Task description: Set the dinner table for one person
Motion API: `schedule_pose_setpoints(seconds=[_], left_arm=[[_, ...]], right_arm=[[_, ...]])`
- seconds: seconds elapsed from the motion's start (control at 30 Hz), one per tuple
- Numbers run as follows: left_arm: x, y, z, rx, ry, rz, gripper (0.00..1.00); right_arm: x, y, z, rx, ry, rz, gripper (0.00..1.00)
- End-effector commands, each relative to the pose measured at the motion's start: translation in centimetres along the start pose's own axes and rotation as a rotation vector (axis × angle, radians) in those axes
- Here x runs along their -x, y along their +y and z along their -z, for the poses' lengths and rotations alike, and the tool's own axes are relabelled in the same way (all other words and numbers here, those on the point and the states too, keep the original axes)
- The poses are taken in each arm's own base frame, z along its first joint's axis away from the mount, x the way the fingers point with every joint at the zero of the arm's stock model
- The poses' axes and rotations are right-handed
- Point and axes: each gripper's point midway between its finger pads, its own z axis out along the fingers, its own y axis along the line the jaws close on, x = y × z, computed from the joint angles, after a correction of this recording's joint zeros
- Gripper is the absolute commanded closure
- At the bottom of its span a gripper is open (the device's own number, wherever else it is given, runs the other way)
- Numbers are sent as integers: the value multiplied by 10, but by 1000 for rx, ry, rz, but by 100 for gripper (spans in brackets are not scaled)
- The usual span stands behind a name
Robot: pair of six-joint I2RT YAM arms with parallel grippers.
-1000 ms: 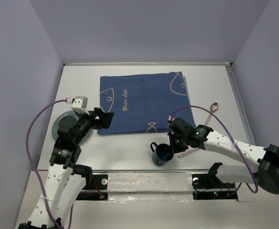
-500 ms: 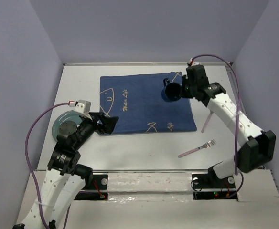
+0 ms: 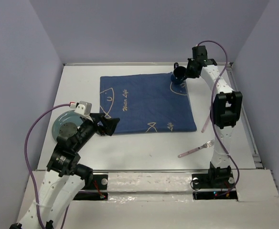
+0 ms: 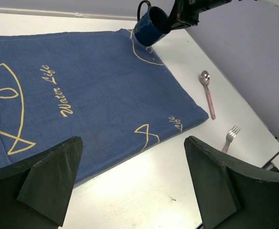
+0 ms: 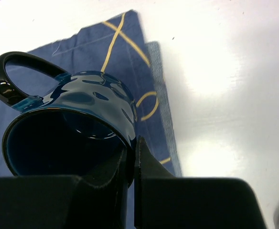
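Observation:
My right gripper is shut on the rim of a dark blue mug and holds it tilted over the far right corner of the blue placemat. The mug also shows in the right wrist view and the left wrist view. My left gripper is open and empty, well above the white dinner table at the placemat's near left corner. A grey plate lies by the left arm. A pink-handled spoon lies right of the placemat, and a pink-handled fork in front of its near right corner.
The spoon and fork also show in the left wrist view. Grey walls enclose the table at the back and on both sides. The placemat edge lies under the mug.
My right gripper carried the mug from the table's near middle up to the placemat's far right corner. My left gripper shifted slightly nearer and to the right.

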Motion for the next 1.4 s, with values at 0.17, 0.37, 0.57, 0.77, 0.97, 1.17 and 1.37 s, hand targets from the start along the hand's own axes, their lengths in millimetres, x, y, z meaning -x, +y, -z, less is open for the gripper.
schedule_pose_setpoints(seconds=[0.17, 0.37, 0.57, 0.77, 0.97, 1.17, 1.37], left_arm=[[-3, 2, -6, 3, 6, -4, 1], [-3, 4, -6, 10, 8, -4, 1], [-3, 5, -7, 14, 10, -3, 1], [-4, 6, -8, 17, 15, 0, 1], [-4, 8, -9, 23, 16, 1, 1], [0, 14, -8, 58, 7, -5, 1], [19, 21, -1, 110, -68, -7, 1]], right_arm=[[49, 12, 2, 97, -97, -32, 100], [40, 8, -13, 84, -72, -34, 100], [28, 5, -29, 71, -42, -40, 100], [24, -7, -38, 36, -30, -48, 100], [29, -5, -32, 39, -40, -58, 51], [70, 16, 16, 121, -141, -59, 42], [50, 65, 86, 379, -151, -77, 43]])
